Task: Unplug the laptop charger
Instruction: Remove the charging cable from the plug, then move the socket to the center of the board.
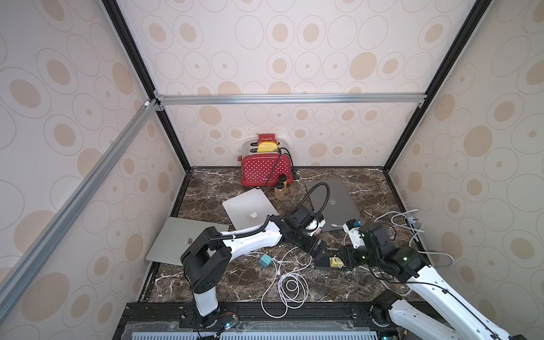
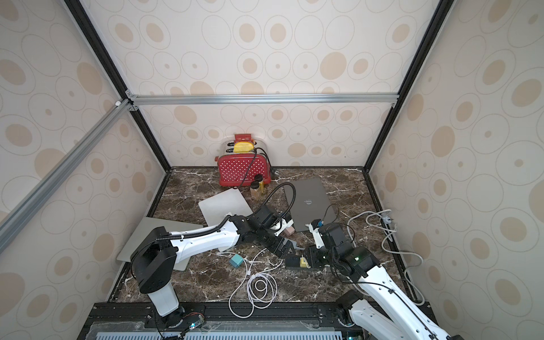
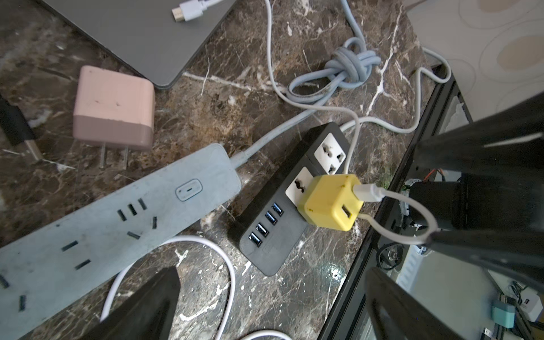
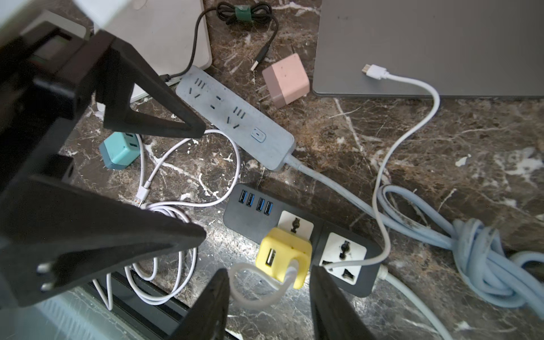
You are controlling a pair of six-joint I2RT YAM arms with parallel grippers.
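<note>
- The stereo head is looking down from high at the front of the walled booth, taking in the whole dark marble tabletop (image 1: 235,282) back to the red polka-dot toaster (image 1: 256,173); both top views are showing nearly the same scene.
- The left wrist camera is hovering close above the yellow cube charger (image 3: 329,203) in the black plastic power strip (image 3: 265,250), facing down.
- The right wrist camera is looking down on that pair, closely, from the opposite side, also sharing the pale blue power strip (image 4: 235,123) and the pink cube charger (image 4: 287,82).
</note>
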